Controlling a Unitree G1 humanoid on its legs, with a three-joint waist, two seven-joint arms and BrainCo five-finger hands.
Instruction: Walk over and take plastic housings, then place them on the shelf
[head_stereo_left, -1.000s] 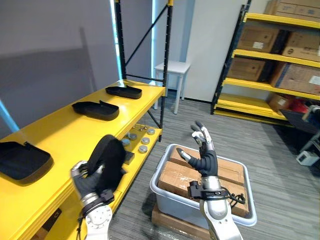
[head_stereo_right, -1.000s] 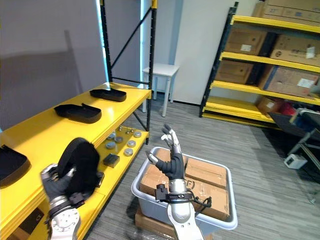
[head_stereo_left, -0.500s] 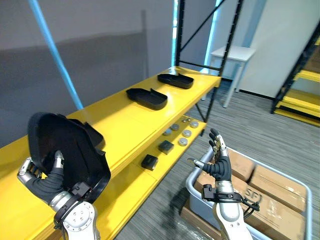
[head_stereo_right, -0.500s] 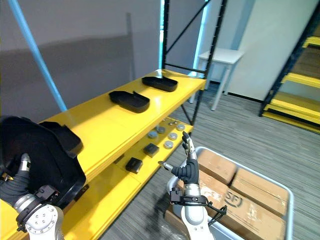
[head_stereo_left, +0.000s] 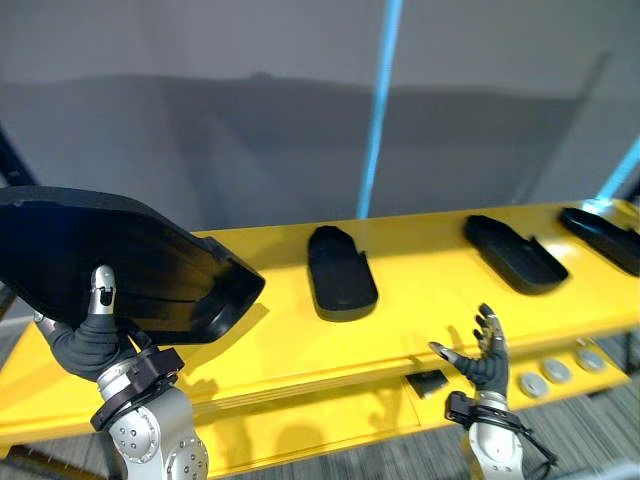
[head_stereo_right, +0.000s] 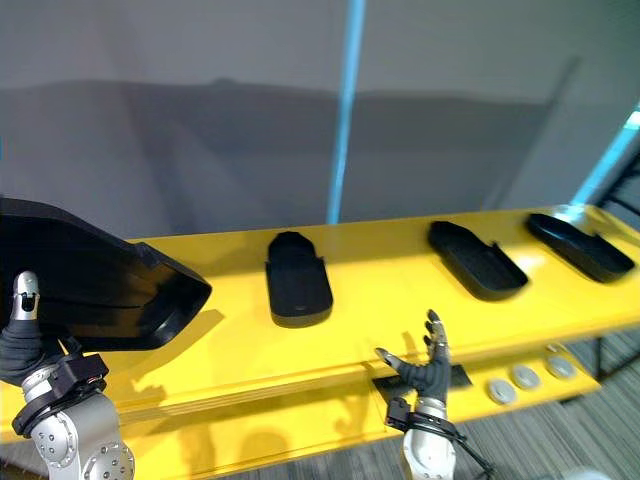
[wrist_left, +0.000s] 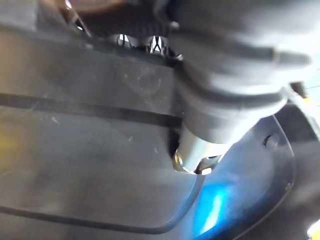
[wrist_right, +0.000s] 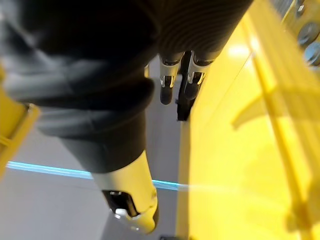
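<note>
The left hand (head_stereo_left: 85, 340) was curled round a big glossy black scoop-shaped housing (head_stereo_left: 130, 270) over the yellow shelf (head_stereo_left: 420, 320); right hand (head_stereo_left: 485, 362) spread open just in front of it.

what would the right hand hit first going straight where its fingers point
Probably the yellow shelf: the open right hand points at its front edge, toward the bare stretch between the middle housing and the next housing. Depth is unclear; it might clear the edge.

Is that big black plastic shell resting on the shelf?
No, lifted: left hand grips the black plastic housing off the yellow shelf.
</note>
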